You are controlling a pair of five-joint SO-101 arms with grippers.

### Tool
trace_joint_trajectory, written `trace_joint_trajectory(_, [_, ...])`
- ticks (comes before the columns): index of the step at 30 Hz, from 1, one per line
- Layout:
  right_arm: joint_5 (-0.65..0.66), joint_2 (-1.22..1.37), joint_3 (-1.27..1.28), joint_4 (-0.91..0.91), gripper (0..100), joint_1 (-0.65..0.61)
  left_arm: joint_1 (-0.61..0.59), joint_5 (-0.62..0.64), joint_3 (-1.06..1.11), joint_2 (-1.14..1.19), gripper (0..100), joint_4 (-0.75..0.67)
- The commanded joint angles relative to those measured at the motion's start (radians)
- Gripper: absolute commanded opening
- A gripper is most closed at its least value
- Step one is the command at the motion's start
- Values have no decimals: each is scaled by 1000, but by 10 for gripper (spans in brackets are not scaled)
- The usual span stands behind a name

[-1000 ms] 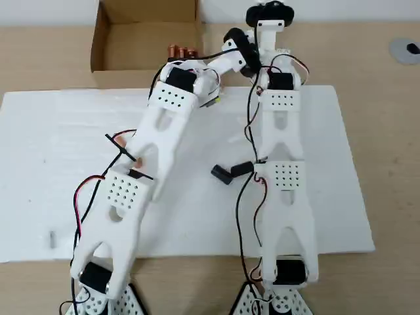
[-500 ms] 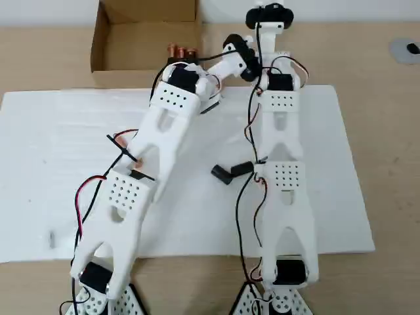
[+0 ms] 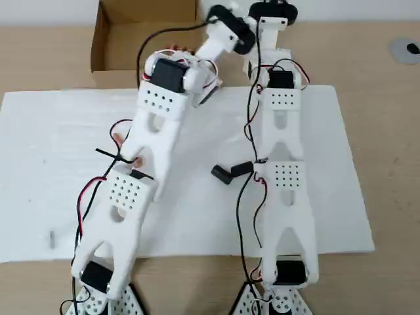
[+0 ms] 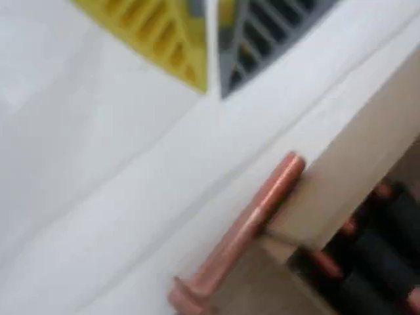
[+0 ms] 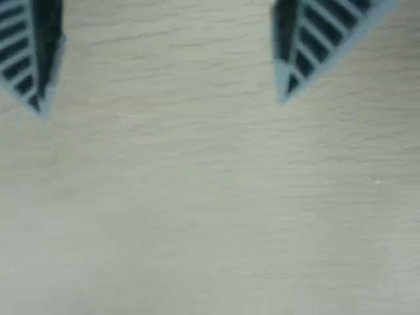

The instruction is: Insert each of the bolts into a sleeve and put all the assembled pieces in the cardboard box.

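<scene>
A bare copper bolt (image 4: 243,230) lies on the white foam sheet (image 3: 59,144) at its far edge. Just past it lie dark sleeves with copper bolts in them (image 4: 380,262), which the high view shows as copper ends (image 3: 177,49) inside the open cardboard box (image 3: 144,33). My left gripper (image 4: 211,85) hangs shut above the foam, short of the bolt, with nothing between its yellow and grey fingers. The left arm (image 3: 161,105) stretches diagonally towards the box. My right gripper (image 5: 162,105) stands open over bare wooden table beyond the foam.
A copper piece (image 3: 118,138) peeks out from under the left arm on the foam. A small grey part (image 3: 51,238) lies near the foam's front left corner. The right arm (image 3: 282,131) runs straight along the foam's right half. A grey disc (image 3: 403,49) sits far right.
The left arm has swung its wrist farther away and leftwards, nearer the box and the copper pieces. The right arm has stayed put.
</scene>
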Motion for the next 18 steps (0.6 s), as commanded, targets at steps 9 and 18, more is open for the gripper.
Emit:
trace_joint_trajectory(9, [127, -211, -56, 345, 262, -56, -253, 640, 121, -150, 9, 38])
trace_joint_trajectory(18, [422, -214, -58, 470, 263, -93, -301, 819, 559, -214, 53, 35])
